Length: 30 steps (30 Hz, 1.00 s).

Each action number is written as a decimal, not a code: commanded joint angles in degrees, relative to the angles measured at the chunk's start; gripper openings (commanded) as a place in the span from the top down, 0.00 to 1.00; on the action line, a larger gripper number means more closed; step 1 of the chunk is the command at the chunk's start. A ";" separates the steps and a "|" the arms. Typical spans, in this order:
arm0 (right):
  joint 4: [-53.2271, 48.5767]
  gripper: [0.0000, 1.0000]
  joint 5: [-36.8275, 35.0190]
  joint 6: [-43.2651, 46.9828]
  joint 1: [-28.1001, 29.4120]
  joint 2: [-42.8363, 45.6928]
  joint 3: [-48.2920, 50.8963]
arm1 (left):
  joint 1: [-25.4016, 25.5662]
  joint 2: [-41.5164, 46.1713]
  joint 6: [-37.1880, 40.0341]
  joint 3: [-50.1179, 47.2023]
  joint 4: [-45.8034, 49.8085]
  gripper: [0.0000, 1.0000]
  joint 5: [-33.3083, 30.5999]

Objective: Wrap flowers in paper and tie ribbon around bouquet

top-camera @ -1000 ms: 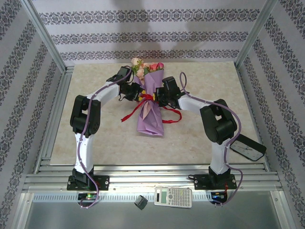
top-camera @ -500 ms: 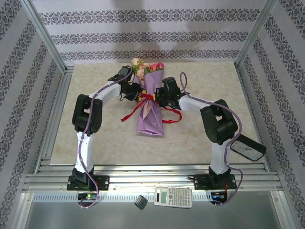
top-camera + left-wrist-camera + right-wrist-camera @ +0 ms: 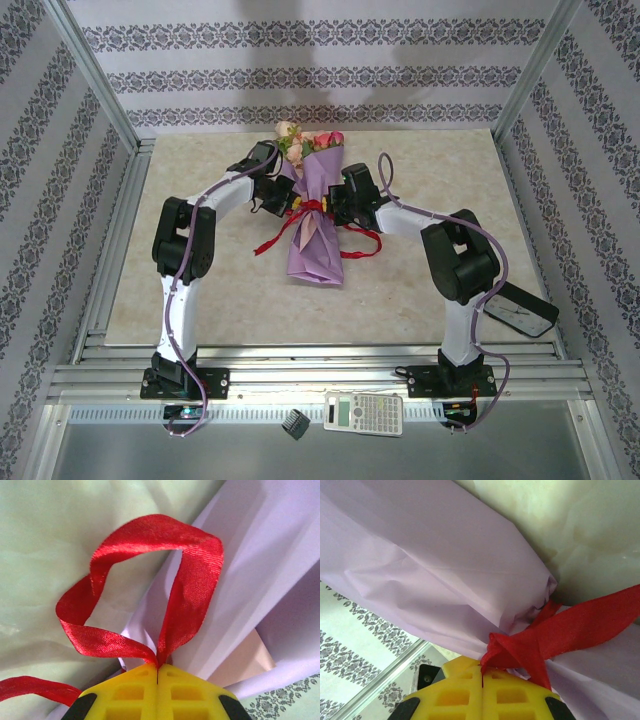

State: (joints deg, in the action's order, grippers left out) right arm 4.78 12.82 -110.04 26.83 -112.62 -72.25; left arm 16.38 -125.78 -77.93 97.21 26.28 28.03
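Now my left hand (image 3: 158, 667) and right hand (image 3: 481, 669) each pinch tight on the ribbon (image 3: 195, 575), which looks slick and limp, so I'd pull gently around the crushable bouquet (image 3: 312, 235).

Bright, even light overhead; wrist close-ups look soft, the table (image 3: 40, 530) washed pale green.

Beige marbled table (image 3: 420, 290) — the bouquet (image 3: 315, 228) lies flat mid-table, blooms toward the far edge, loose ribbon (image 3: 272, 241) ends trailing on both sides.
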 commanded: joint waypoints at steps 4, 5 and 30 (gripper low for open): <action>5.83 1.00 -2.26 -1.26 -1.46 2.49 3.04 | -0.60 5.84 1.84 -3.51 -0.97 1.00 -1.59; 6.35 1.00 -2.36 -1.28 -1.72 2.49 3.31 | -0.60 6.45 1.74 -4.44 -1.55 1.00 -1.42; 22.70 1.00 -4.50 -5.16 -7.93 4.07 16.48 | -1.62 8.68 2.96 -11.66 -2.99 1.00 -0.61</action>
State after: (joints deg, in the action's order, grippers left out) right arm 23.51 10.22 -114.17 19.68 -110.32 -57.47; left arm 15.25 -119.24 -76.44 87.29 23.53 27.79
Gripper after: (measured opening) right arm 0.056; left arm 0.045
